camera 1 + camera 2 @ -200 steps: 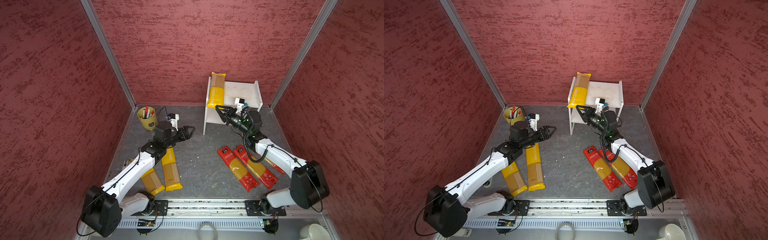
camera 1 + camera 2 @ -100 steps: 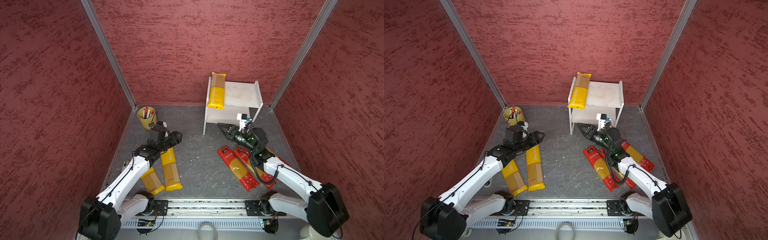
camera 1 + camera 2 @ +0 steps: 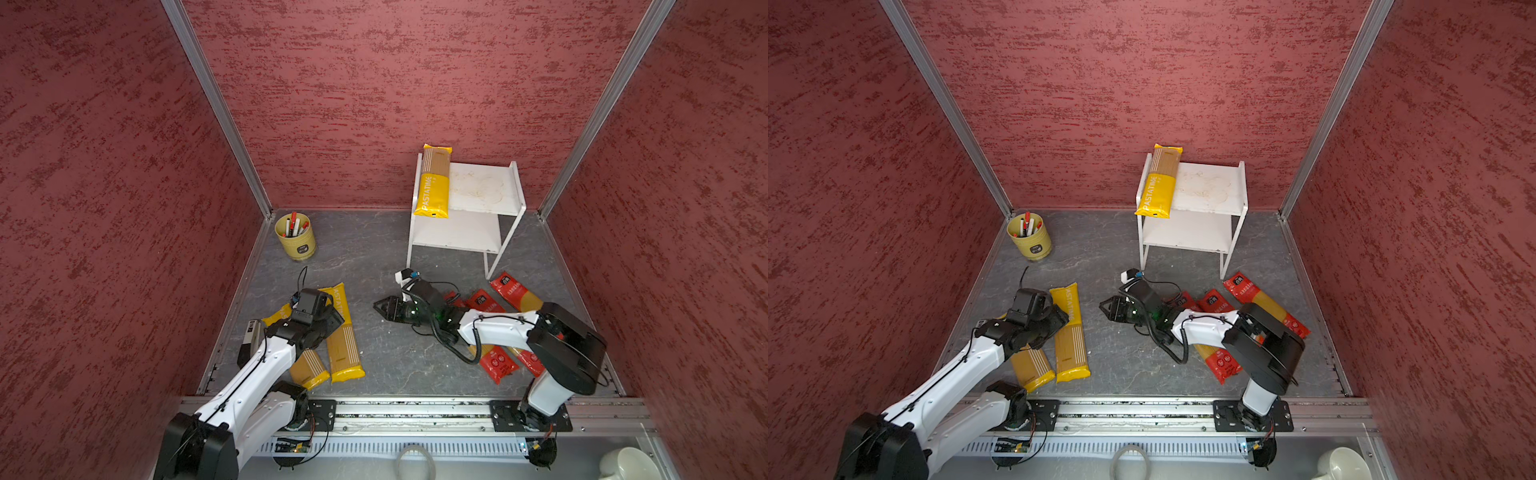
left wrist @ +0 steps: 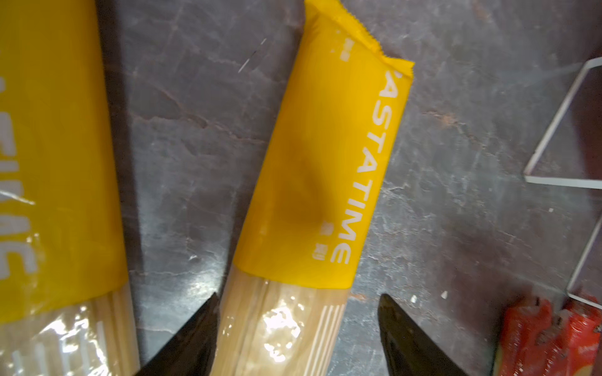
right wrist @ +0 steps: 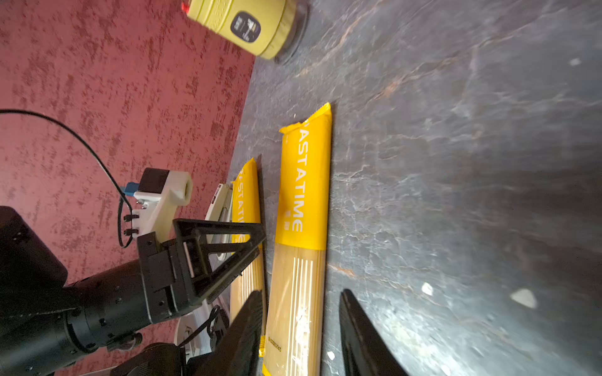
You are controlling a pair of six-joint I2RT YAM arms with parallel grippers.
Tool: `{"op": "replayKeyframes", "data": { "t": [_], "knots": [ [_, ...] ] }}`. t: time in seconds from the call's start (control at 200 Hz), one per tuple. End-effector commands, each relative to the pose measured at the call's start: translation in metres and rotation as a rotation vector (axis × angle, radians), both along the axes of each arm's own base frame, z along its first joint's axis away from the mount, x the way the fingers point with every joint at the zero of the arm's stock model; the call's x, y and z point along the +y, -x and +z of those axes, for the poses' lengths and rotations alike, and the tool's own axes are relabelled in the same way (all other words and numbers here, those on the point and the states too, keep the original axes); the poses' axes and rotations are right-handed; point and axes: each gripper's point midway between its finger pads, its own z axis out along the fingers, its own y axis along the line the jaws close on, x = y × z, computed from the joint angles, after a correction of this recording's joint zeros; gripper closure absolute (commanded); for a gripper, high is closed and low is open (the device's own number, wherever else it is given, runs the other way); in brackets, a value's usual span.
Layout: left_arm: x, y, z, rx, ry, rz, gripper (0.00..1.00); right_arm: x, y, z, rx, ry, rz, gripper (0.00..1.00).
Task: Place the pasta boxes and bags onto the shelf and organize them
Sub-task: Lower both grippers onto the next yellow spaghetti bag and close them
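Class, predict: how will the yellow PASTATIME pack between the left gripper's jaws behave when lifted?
The yellow PASTATIME pack likely stays stiff: straight strands show through its clear panel. Glossy film glints, so it may slip. Left gripper straddles it mid-length, so probably little tipping.

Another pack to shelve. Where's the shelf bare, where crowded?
Top board: bare from the yellow pack on its left edge to the right rail. Lower board: bare where visible. Crowded: floor by the shelf's right leg, red packs.
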Motion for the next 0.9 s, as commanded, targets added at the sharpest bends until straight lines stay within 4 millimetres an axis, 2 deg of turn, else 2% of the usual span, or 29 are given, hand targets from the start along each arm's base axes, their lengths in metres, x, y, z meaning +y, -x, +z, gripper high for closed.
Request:
{"op": "replayKeyframes", "data": {
  "t": [0.0,0.085,0.25,0.366,0.481,0.581,0.696,0.736,0.812,0.892],
  "knots": [
    [0.001,-0.004,-0.011,-0.006,0.029,0.046,0.25,0.019,0.000,-0.015,0.014,0.043,0.020,0.60],
    [-0.005,-0.006,-0.019,-0.006,0.066,0.040,0.27,0.036,0.004,-0.025,0.050,0.041,0.064,0.61],
    [-0.014,-0.007,-0.030,-0.010,0.099,0.021,0.31,0.056,0.009,-0.047,0.105,0.052,0.114,0.63],
    [-0.029,-0.009,-0.037,-0.015,0.122,-0.010,0.35,0.055,0.005,-0.061,0.124,0.074,0.101,0.64],
    [-0.053,-0.017,-0.036,-0.044,0.122,-0.064,0.37,0.049,0.003,-0.076,0.163,0.091,0.087,0.64],
    [-0.079,-0.027,-0.035,-0.053,0.147,-0.119,0.38,0.037,0.000,-0.088,0.205,0.084,0.060,0.64],
    [-0.109,-0.039,-0.030,-0.063,0.172,-0.180,0.39,0.003,-0.011,-0.094,0.230,0.066,-0.007,0.64],
    [-0.117,-0.042,-0.028,-0.068,0.182,-0.190,0.39,-0.007,-0.014,-0.090,0.227,0.062,-0.021,0.64],
    [-0.125,-0.042,-0.027,-0.071,0.201,-0.197,0.39,-0.025,-0.012,-0.084,0.214,0.084,-0.031,0.64],
    [-0.124,-0.040,-0.027,-0.069,0.208,-0.209,0.39,-0.048,-0.010,-0.084,0.220,0.115,-0.057,0.62]
  ]
}}
